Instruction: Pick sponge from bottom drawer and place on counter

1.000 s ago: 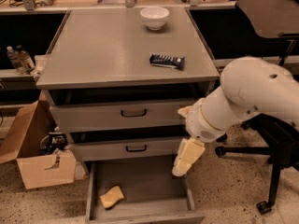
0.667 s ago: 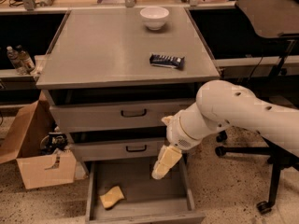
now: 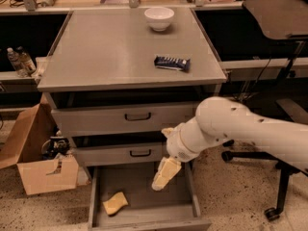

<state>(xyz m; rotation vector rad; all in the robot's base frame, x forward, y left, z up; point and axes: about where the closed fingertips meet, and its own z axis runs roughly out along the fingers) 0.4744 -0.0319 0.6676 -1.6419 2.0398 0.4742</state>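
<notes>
The pale-yellow sponge [image 3: 115, 202] lies on the floor of the open bottom drawer [image 3: 144, 219], near its front left. My gripper [image 3: 162, 175], with yellowish foam pads, hangs over the drawer's right half, above and to the right of the sponge and apart from it. The white arm [image 3: 231, 124] reaches in from the right. The grey counter [image 3: 110, 52] tops the cabinet, above the drawers.
A white bowl [image 3: 159, 18] stands at the counter's back and a dark blue snack bar [image 3: 172, 63] lies at its right. Two shut drawers with black handles [image 3: 138, 116] sit above the open one. A cardboard box [image 3: 38, 162] stands left; a chair base [image 3: 274, 196] stands right.
The arm and gripper have moved left and down, from beside the cabinet's right side to over the open bottom drawer. The sponge has not moved.
</notes>
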